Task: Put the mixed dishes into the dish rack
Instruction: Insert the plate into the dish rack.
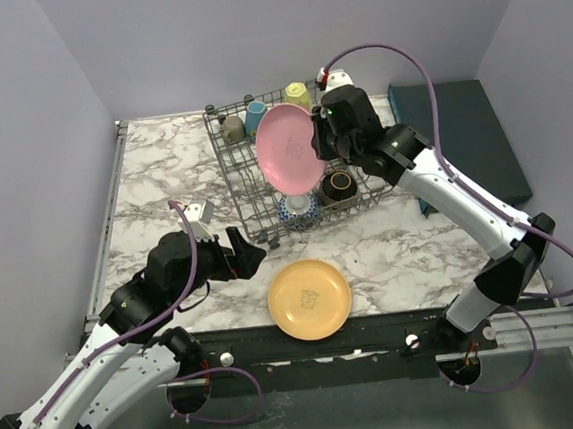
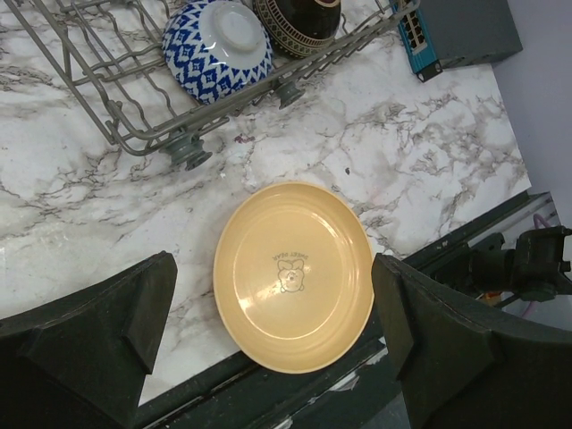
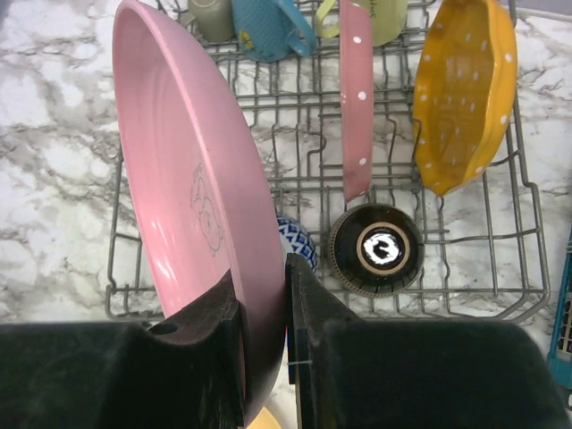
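right tool (image 3: 264, 286) pinches the pink plate (image 3: 179, 179) on edge; lower it straight between free tines of the dish rack (image 1: 231, 149) (left tool (image 2: 273, 304) spread).

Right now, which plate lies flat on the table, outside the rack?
The plain yellow plate. The right gripper holds the big pink plate upright; the dotted pink plate and dotted orange plate stand in the dish rack.

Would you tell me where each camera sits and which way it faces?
Top external: above, behind both arms' bases, looking down at the dish rack.
Left wrist: looks down past the open left gripper at the yellow plate.
Right wrist: faces the rack; right gripper pinches the pink plate.
Both wrist views share the blue-white bowl.
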`<action>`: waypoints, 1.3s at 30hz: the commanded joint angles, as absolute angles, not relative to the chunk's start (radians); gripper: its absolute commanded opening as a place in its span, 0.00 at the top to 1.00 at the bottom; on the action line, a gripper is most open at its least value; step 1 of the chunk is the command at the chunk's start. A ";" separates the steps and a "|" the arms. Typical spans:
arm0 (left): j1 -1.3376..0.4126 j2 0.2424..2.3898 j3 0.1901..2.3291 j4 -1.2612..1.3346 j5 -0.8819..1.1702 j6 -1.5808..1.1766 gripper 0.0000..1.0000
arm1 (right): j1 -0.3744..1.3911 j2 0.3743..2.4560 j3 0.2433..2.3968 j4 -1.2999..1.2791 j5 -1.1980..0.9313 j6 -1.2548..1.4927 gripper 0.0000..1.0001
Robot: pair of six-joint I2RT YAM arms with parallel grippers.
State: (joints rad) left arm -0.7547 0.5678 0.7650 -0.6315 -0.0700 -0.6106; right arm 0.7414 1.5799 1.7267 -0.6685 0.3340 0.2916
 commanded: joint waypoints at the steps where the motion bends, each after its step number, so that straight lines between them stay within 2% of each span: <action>1: -0.754 0.543 0.770 -0.622 -0.099 -0.592 0.01 | 0.745 1.650 1.803 -0.644 0.442 0.244 1.00; 24: -0.749 0.547 0.767 -0.620 -0.100 -0.589 0.01 | 0.745 1.950 2.095 -0.632 0.575 0.120 1.00; 39: -0.741 0.544 0.765 -0.621 -0.107 -0.591 0.01 | 0.744 2.079 2.160 -0.586 0.639 0.054 1.00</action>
